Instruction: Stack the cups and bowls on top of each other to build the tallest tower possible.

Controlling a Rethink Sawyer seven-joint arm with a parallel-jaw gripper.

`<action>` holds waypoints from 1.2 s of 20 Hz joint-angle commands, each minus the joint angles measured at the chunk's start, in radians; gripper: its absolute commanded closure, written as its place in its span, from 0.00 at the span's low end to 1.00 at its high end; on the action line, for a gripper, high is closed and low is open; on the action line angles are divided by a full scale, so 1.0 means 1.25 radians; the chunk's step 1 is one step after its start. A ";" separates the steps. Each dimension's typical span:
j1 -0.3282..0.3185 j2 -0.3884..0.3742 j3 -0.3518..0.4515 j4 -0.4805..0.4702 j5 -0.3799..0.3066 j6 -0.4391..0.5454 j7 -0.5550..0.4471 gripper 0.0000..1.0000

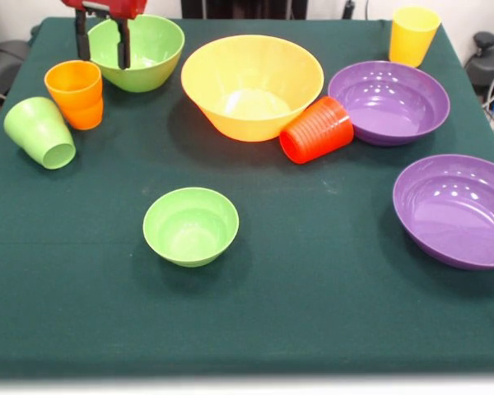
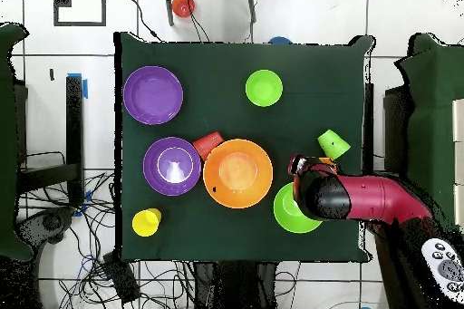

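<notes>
My gripper (image 1: 103, 41) is open and empty, and hangs at the left rim of the medium light green bowl (image 1: 140, 51). An orange cup (image 1: 74, 92) stands upright just in front of it. A light green cup (image 1: 39, 132) lies on its side further left. The large orange-yellow bowl (image 1: 251, 86) stands mid-table, with a red cup (image 1: 317, 129) on its side against it. Two purple bowls (image 1: 389, 101) (image 1: 457, 210) sit at the right. A yellow cup (image 1: 413, 34) stands upright at the far right. A small light green bowl (image 1: 191, 225) sits alone near the front. No blue bowl shows. Nothing is stacked.
In the overhead view the red arm (image 2: 372, 198) reaches in from the right over the medium green bowl (image 2: 288, 213). The green tablecloth (image 1: 313, 313) covers the table. Cables and chairs lie around the table on the floor.
</notes>
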 commanded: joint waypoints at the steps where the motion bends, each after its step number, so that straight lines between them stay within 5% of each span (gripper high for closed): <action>1: -0.002 0.071 0.057 -0.010 -0.022 0.058 -0.086 0.00; 24: -0.004 0.109 0.033 -0.045 -0.051 0.044 -0.092 0.00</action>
